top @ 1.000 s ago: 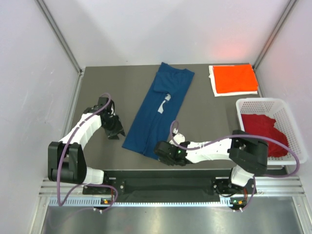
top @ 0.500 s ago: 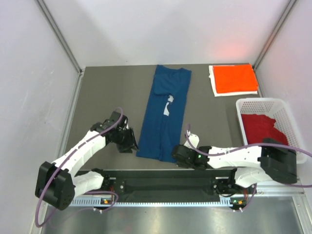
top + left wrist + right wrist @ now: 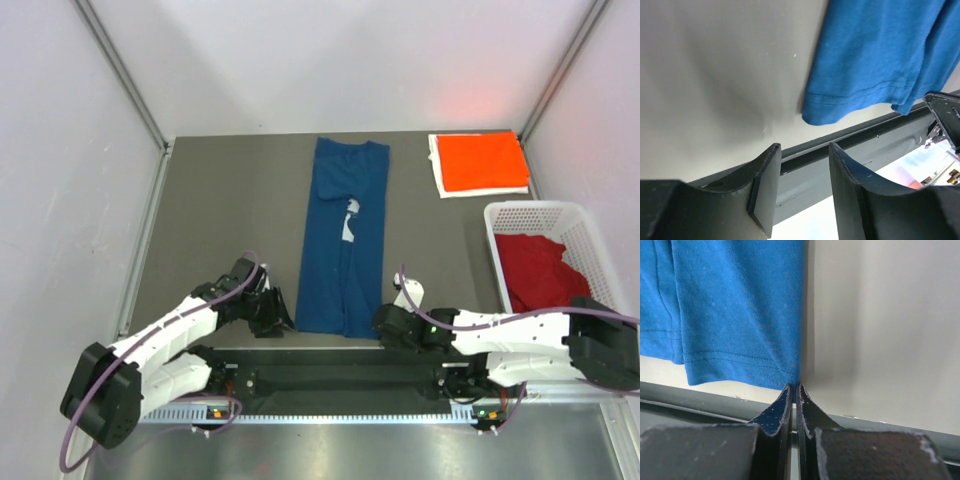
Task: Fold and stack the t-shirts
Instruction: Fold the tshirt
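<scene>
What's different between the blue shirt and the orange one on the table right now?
The blue shirt lies as a long narrow strip down the middle; the orange shirt is a compact rectangle in the far right corner. The blue shirt has a small white print; the orange shirt looks plain. The right end effector pinches the blue shirt's near corner; nothing touches the orange shirt. The blue shirt lies flat on the grey table, the orange one on a white folded item.

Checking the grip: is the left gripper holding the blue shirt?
No, the left gripper stands open, clear of the blue shirt.
</scene>
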Robot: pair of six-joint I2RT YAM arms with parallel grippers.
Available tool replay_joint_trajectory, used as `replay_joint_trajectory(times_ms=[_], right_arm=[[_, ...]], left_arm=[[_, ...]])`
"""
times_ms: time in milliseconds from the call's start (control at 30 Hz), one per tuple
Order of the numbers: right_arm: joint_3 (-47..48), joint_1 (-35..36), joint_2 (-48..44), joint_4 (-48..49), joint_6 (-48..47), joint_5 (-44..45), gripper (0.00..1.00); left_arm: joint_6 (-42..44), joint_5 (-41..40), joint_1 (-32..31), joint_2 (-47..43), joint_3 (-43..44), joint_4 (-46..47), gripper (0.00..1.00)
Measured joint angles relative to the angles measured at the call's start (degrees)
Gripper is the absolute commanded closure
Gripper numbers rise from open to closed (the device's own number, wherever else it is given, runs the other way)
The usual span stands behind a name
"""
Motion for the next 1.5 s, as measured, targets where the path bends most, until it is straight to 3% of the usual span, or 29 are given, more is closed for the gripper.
replay_joint_trajectory(times_ms=[267, 867, 1000, 1033, 1133, 1500], right_arm=[[-3.15, 0.0, -4.83, -0.09, 0.15, 0.2, 1.0], [-2.58, 0.0, -3.56, 0.37, 0.13, 0.24, 1.0], [-2.58, 0.0, -3.56, 0.31, 0.13, 0.24, 1.0], [-2.56, 0.0, -3.58, 0.26, 0.15, 0.26, 1.0], [-2.32, 0.0, -3.61, -0.42, 0.15, 0.28, 1.0], [0.55, 0.48, -3.63, -7.69, 0.33, 1.49, 1.0]], left_arm=[[-1.51, 0.24, -0.42, 0.83, -2.05, 5.01, 0.52], [-4.66, 2.73, -0.68, 6.78, -3.65, 13.99, 0.55], [-5.14, 2.95, -0.92, 8.0, -3.65, 15.26, 0.69], [-5.29, 2.8, -1.03, 8.22, -3.65, 15.37, 0.8], [-5.25, 2.01, -1.11, 8.79, -3.65, 15.39, 1.0], [-8.13, 1.55, -3.52, 3.02, -4.33, 14.43, 1.0]])
